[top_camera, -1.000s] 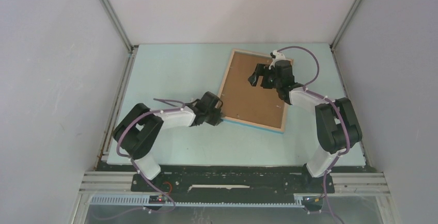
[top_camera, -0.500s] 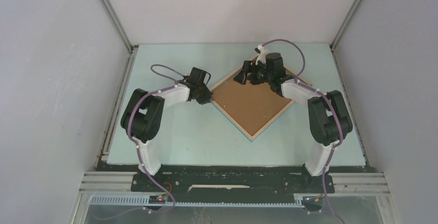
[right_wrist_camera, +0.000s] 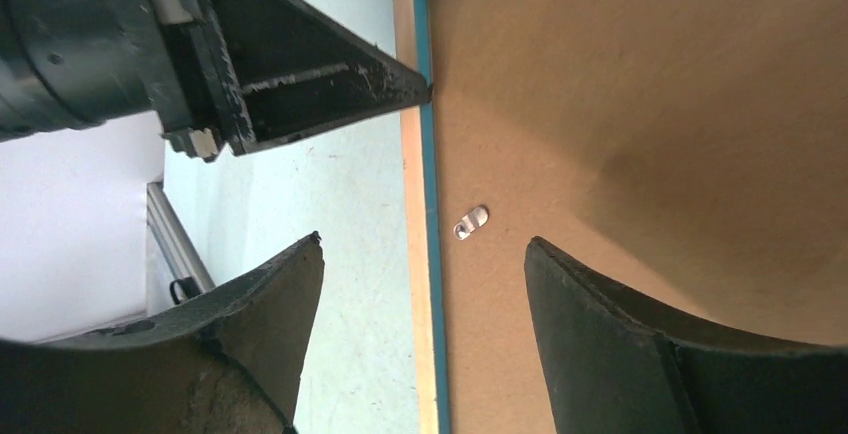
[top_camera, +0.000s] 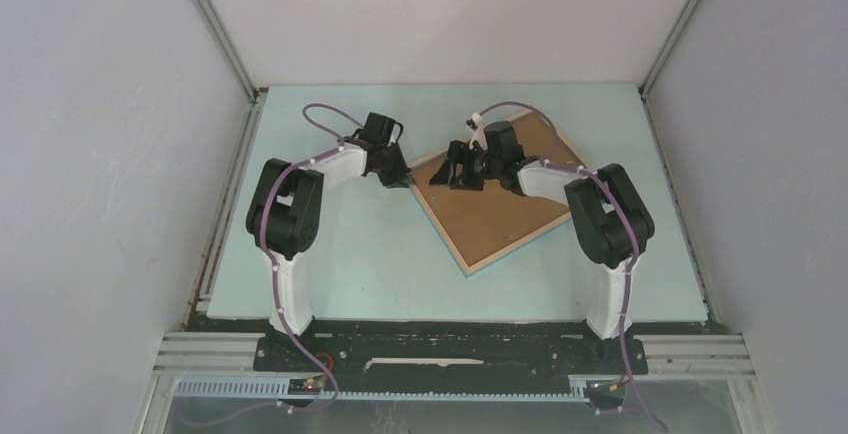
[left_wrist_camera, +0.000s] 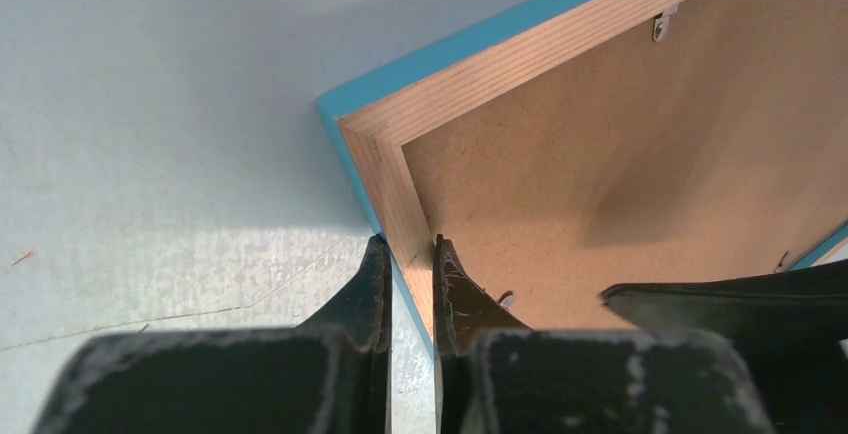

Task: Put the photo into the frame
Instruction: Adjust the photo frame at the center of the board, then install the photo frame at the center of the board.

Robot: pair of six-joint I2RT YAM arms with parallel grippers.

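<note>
One frame is laid face-down toward the far-right corner. Its rim is pinched by the left gripper; the right gripper is spread over a clip. No photo is seen. Clip work is judged underway; fingertip alignment is needed next.

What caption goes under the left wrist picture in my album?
Left gripper pinches the frame by its wooden edge, near a corner.

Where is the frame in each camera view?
Top external: the frame lies right of centre, back up, angled.
Left wrist: the frame fills the upper right, one corner mid-picture.
Right wrist: the frame edge runs vertically through the centre.
Shared landmark: the left gripper pinching the rim.
</note>
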